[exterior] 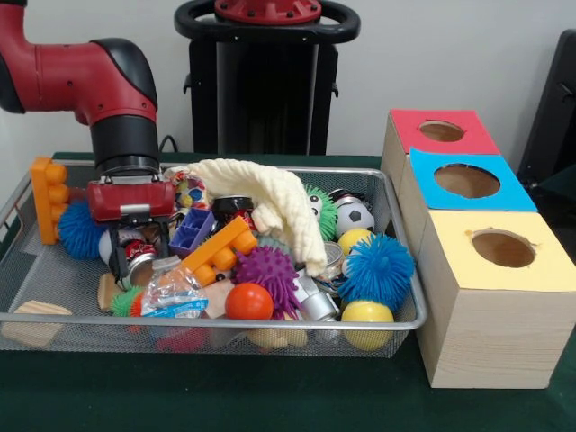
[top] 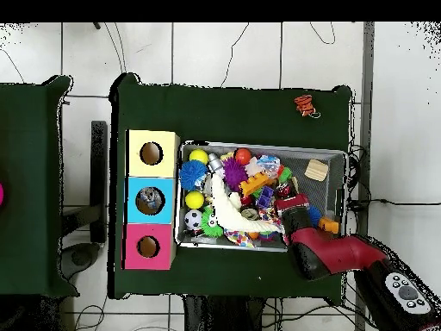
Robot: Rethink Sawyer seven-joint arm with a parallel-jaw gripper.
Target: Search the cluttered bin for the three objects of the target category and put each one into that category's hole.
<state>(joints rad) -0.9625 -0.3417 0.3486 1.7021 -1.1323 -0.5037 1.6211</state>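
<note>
The wire-mesh bin (exterior: 216, 321) stands on the green table, heaped with toys; in the overhead view it (top: 263, 145) lies right of the boxes. The blue-surround hole (exterior: 466, 181) is in the middle of three wooden boxes at the right, and shows in the overhead view (top: 150, 200). My gripper (exterior: 137, 256) is lowered into the bin's left part, over a small red-labelled can (exterior: 139, 249). In the overhead view the gripper (top: 288, 207) sits at the bin's lower right part.
A red-surround hole (exterior: 441, 131) and a pale-yellow-surround hole (exterior: 503, 248) flank the blue one. A cream cloth (exterior: 270, 193) drapes over the pile. Around it lie an orange brick (exterior: 45, 198), blue (exterior: 376, 268) and purple (exterior: 267, 270) spiky balls, and a soccer ball (exterior: 354, 216).
</note>
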